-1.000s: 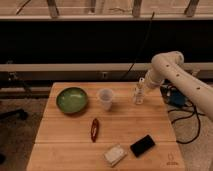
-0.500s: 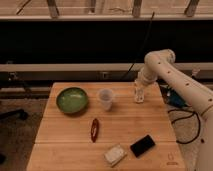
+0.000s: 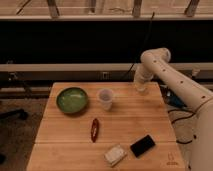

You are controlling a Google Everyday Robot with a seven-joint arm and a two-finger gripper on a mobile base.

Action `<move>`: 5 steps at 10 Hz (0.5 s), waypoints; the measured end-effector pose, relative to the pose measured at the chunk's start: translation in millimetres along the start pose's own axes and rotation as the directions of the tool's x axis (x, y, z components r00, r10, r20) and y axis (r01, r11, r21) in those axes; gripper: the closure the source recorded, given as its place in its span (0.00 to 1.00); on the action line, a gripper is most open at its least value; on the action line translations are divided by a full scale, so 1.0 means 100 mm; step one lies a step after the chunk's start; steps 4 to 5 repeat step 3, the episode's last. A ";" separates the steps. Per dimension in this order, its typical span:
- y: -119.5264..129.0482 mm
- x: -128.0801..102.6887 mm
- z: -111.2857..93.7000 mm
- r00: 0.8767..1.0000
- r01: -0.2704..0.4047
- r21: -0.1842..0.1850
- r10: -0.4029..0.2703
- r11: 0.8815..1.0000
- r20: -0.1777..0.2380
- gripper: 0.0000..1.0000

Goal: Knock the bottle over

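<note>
The white pincer is above the table's (image 3: 125,127) far right edge, with no standing bottle in view. A translucent cup (image 3: 105,98), glossy green bowl (image 3: 72,99) and flat black phone (image 3: 142,145) sit on pale wood.

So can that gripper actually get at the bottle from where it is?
I can't tell. The gripper is above the far right of the table, and no standing bottle is seen there. The cup stands apart to the left.
</note>
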 end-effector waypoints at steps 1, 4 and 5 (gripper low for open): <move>0.08 0.04 -0.02 1.000 -0.007 -0.004 0.007 1.000 0.000 0.87; 0.09 -0.04 -0.03 1.000 -0.001 -0.001 0.001 1.000 0.004 0.87; 0.09 -0.04 -0.03 1.000 -0.001 -0.001 0.001 1.000 0.004 0.87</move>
